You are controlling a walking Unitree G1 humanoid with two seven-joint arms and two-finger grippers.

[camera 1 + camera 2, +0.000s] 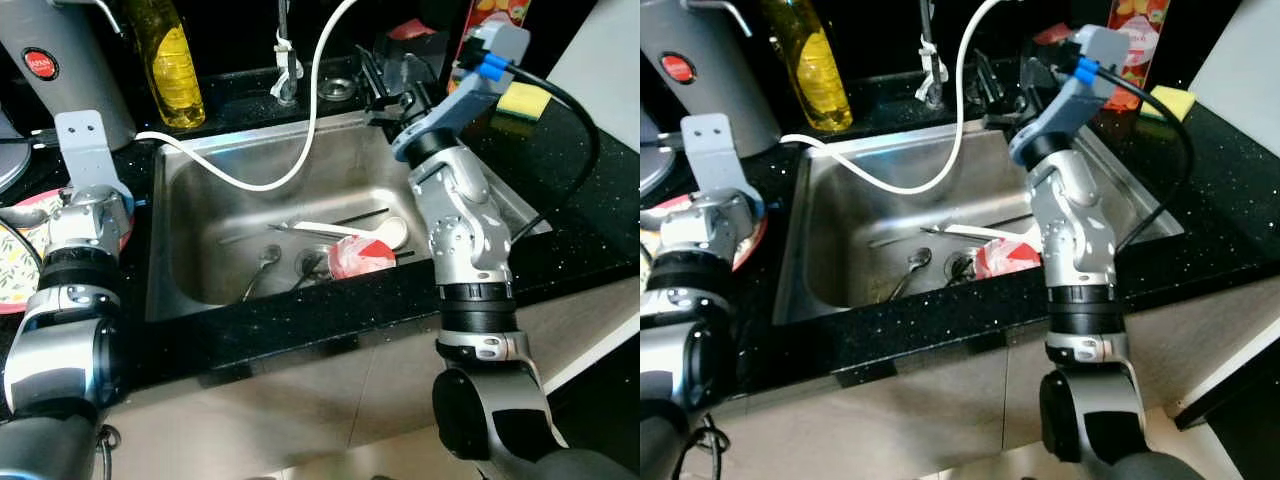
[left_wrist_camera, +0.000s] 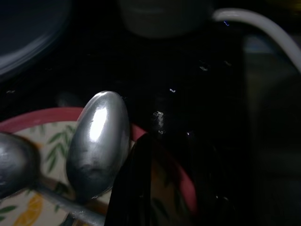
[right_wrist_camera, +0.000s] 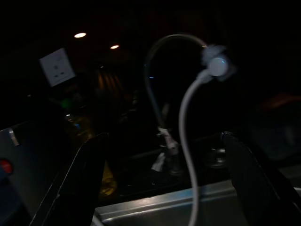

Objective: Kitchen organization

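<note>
A steel sink (image 1: 200,200) holds a red bowl (image 1: 358,258), a white spoon (image 1: 385,232), a metal spoon (image 1: 265,262) and dark chopsticks. My right gripper (image 1: 385,78) is raised over the sink's back right corner, open, with nothing between its fingers (image 3: 80,179); it faces the faucet (image 3: 162,127). My left arm reaches over a red-rimmed patterned plate (image 1: 30,215) on the left counter. In the left wrist view a black finger (image 2: 136,188) lies beside a metal spoon (image 2: 99,141) resting on that plate (image 2: 42,117), with a second spoon (image 2: 14,160) next to it.
A white hose (image 1: 315,110) loops from the faucet (image 1: 285,60) over the sink. A yellow soap bottle (image 1: 172,60) and a grey appliance (image 1: 60,70) stand at the back left. A yellow sponge (image 1: 522,100) lies on the black counter at the right.
</note>
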